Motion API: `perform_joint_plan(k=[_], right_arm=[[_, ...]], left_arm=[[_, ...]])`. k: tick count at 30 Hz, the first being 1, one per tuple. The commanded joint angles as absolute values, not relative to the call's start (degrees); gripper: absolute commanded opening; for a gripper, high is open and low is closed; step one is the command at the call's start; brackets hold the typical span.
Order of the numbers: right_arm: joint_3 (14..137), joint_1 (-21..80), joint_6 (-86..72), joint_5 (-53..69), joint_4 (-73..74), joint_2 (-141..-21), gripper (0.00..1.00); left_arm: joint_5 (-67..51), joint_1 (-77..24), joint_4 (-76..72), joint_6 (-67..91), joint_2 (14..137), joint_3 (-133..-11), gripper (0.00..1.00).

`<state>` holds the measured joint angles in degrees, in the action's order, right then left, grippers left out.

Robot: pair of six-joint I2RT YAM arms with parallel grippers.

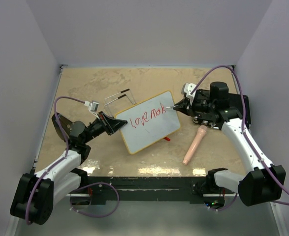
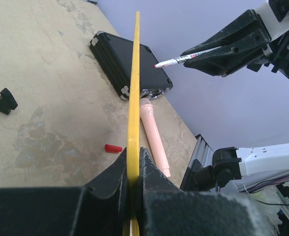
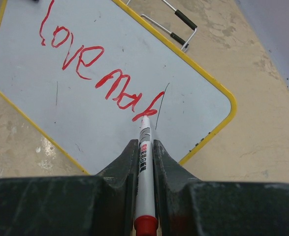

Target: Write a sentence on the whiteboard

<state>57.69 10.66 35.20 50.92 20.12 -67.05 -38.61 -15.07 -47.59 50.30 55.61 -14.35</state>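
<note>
Partway: sentence (image 3: 87, 59) shows "love mak", 2nd word unfinished. Right gripper (image 1: 180, 106) clamps marker (image 3: 144, 147); left gripper (image 2: 134, 164) clamps whiteboard (image 1: 151, 130) edge.

From the left wrist the whiteboard (image 2: 133, 98) shows only its edge and covers part of the black case (image 2: 112, 56).

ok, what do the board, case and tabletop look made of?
Board: smooth white face, probably coated sheet; yellow rim looks plastic. Case: black hard-looking shell, silvery corner caps, likely metal. Tabletop: slightly glossy beige with mottled stone pattern, possibly laminate; can't confirm.
</note>
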Motion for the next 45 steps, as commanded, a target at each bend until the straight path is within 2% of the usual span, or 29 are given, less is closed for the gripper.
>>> perform_joint_plan(k=[1,24,45], right_arm=[[57.3,9.8,35.9,53.4,18.0,-66.1,0.0],[55.4,7.2,35.0,55.5,15.8,-65.2,0.0],[55.8,10.0,30.9,49.2,14.5,-68.8,0.0]], left_arm=[[-38.4,-14.9,-53.2,51.3,53.4,-16.2,0.0],[-37.9,-14.9,-57.4,54.1,53.1,-13.8,0.0],[-37.8,-14.9,-59.9,55.7,55.8,-14.4,0.0]])
